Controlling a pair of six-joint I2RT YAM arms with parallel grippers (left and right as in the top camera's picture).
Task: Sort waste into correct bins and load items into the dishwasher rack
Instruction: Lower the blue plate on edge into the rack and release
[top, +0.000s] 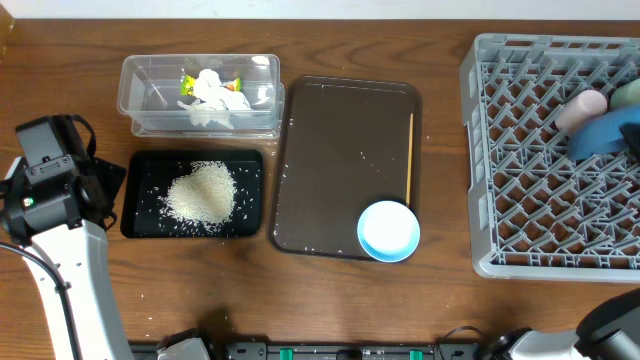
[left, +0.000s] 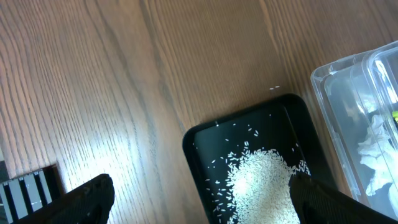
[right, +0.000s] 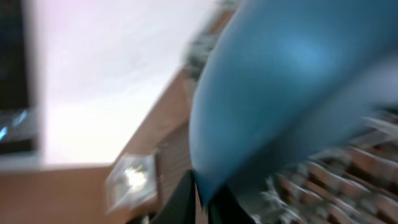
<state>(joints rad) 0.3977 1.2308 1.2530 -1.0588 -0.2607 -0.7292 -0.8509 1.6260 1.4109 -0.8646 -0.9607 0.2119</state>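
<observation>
At rack (top: 520, 200) top-right corner in the overhead view: plate (top: 600, 135) stands among the pegs, with cup (top: 582, 108) and mint bowl (top: 627, 95) just beside it. Right gripper (right: 205, 200) is at the plate's rim, but the wrist view is blurred and I can't tell whether the jaws grip it.

Left of the rack, on the brown tray (top: 330, 150): small bowl (top: 389, 231) and chopstick (top: 410, 160), not loaded yet.

Further left of the rack, waste looks sorted: rice (top: 201, 192) in black tray (top: 140, 225), tissue (top: 220, 92) and wrapper (top: 188, 85) in tub (top: 135, 75). Left gripper (left: 200, 182) hangs just left of the black tray, jaws wide, empty.

My read: bins done, three items racked, two left.
</observation>
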